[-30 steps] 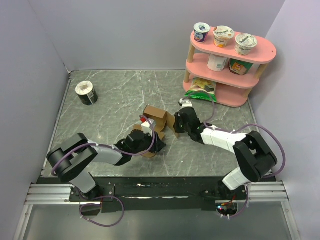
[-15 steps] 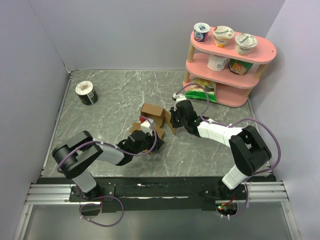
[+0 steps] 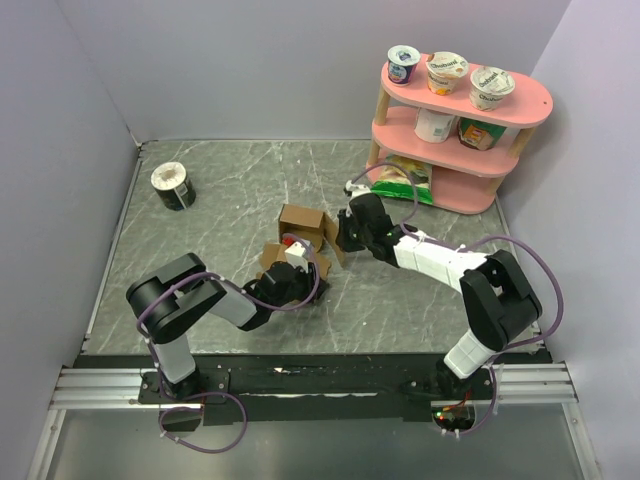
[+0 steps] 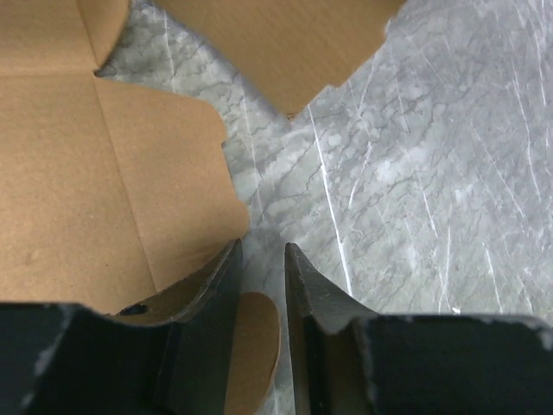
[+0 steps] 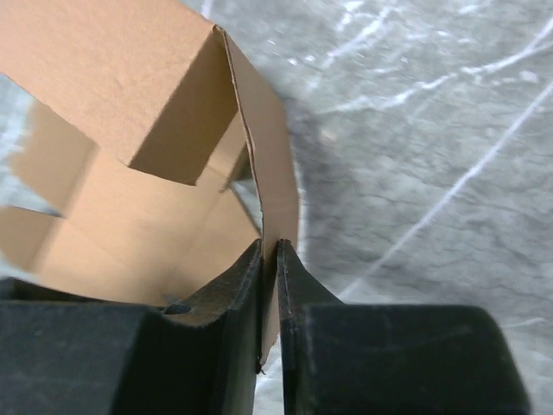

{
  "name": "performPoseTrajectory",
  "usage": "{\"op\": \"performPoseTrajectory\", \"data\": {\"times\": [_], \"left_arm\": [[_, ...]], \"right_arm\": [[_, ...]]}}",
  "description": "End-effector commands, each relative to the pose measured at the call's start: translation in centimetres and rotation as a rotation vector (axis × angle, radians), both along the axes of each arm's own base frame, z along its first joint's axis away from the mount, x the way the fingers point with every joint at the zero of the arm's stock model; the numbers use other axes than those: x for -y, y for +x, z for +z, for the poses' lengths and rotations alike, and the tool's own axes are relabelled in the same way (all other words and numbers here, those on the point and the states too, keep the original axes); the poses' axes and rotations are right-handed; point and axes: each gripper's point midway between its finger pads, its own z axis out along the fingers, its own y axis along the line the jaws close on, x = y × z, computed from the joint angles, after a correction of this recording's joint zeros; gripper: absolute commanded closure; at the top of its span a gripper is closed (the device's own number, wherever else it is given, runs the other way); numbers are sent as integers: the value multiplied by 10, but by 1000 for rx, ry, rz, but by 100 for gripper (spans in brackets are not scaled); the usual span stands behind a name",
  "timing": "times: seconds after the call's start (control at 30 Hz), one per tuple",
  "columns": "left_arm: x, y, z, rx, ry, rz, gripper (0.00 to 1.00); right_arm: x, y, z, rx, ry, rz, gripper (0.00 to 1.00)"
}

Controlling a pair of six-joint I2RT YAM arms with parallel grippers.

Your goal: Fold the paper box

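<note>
Two robot arms: left arm (image 3: 225, 303) and right arm (image 3: 435, 265), with black joints and white-grey shells. Purple cables (image 3: 552, 300) loop alongside. Black tapered gripper fingers (image 4: 311, 303). Silver aluminium rail (image 3: 100, 385) at the bases.

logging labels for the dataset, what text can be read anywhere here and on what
No text reads clearly in any view.
On the yogurt cup lids on the pink shelf: printed, too small to read.
On the green bag and the carton: print blurred.
On the round black-and-white tub: markings unreadable.
On the paper box: plain brown, no print.
</note>
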Motion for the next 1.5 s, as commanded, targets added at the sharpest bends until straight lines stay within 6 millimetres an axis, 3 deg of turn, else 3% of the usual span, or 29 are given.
{"op": "performPoseTrajectory", "data": {"times": [0.0,0.23,0.37,0.53,0.7,0.83,1.07,1.17,1.23,1.33,1.47], "left_arm": [[1,-4,-3,-27,-22,-4,67],[-1,-13,-2,-49,-58,-10,67],[-2,-15,-3,-59,-62,-12,67],[-6,-12,-3,-74,-78,4,67],[-12,-14,1,-81,-104,6,67],[-14,-13,1,-82,-99,10,68],[-15,-12,-2,-88,-89,14,68],[-14,-11,-3,-86,-79,13,68],[-14,-10,-2,-82,-79,13,68],[-13,-10,-3,-84,-74,10,69],[-12,-9,-3,-86,-79,10,69]], "right_arm": [[-21,5,24,-53,144,-21,79],[-52,4,16,-175,285,18,64],[-61,-5,11,-233,347,51,46],[-65,-10,30,-209,477,98,27],[-47,-14,43,-170,596,139,9],[-13,-5,32,-85,510,49,9],[34,2,53,88,472,-22,12],[64,21,57,150,420,-127,18],[79,26,42,110,307,-192,22],[85,40,33,109,220,-217,25],[69,41,6,46,173,-155,28]]}}
